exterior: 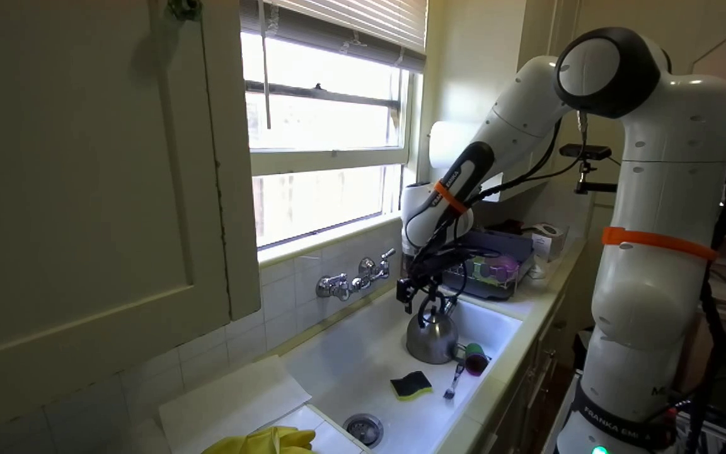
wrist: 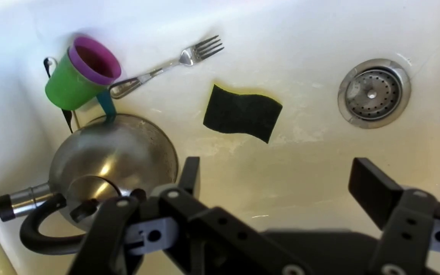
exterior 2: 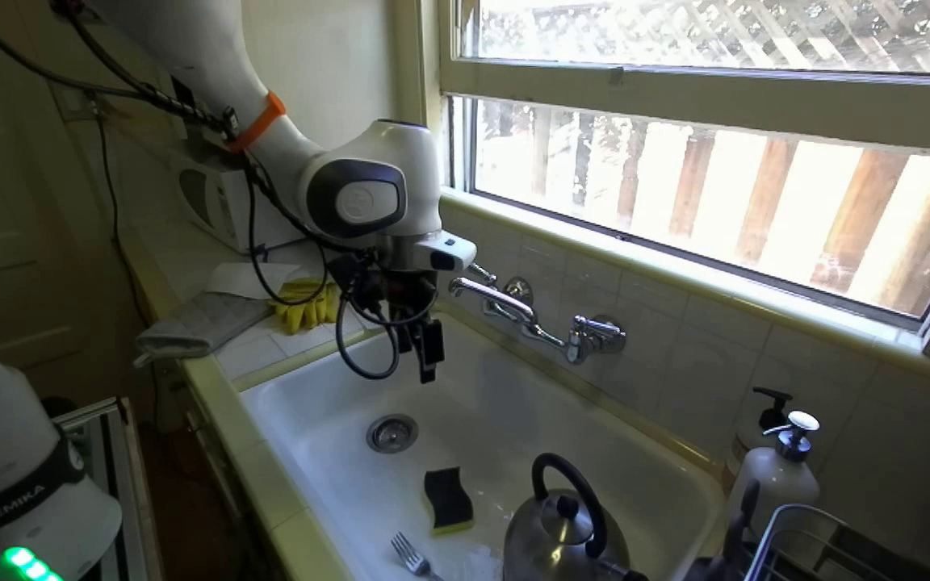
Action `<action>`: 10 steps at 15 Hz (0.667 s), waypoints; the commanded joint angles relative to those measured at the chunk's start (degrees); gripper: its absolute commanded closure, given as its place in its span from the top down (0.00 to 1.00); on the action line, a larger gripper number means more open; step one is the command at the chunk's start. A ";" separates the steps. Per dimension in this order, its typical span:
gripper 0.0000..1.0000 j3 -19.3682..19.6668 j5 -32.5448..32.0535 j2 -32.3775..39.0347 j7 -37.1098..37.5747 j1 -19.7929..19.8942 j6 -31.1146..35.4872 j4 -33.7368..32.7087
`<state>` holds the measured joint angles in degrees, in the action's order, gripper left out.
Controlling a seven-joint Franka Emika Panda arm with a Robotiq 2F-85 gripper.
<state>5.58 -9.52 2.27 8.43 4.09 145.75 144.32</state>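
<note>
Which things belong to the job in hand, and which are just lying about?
Likely in the job: gripper, open and empty; sponge and kettle, nearest it in the wrist view.
Seemingly just lying about: fork, green cup, yellow gloves, pump bottle.

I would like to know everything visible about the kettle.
The kettle is rounded, silver and looks metal, with a black arched handle, a lid with a black knob, and a short black-tipped spout. It stands upright in the white sink. In the wrist view a teal strip reaches its edge; contact is unclear. The open end effector is apart from it.
</note>
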 commanded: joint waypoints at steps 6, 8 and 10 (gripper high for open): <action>1.00 -0.04 -5.31 20.86 -21.21 2.46 27.75 -1.19; 1.00 -1.74 -4.97 25.54 -26.50 4.86 31.83 -2.27; 1.00 -2.95 -5.73 29.22 -30.00 7.00 33.56 -3.78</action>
<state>4.79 -13.31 25.28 -16.48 7.36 176.10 143.70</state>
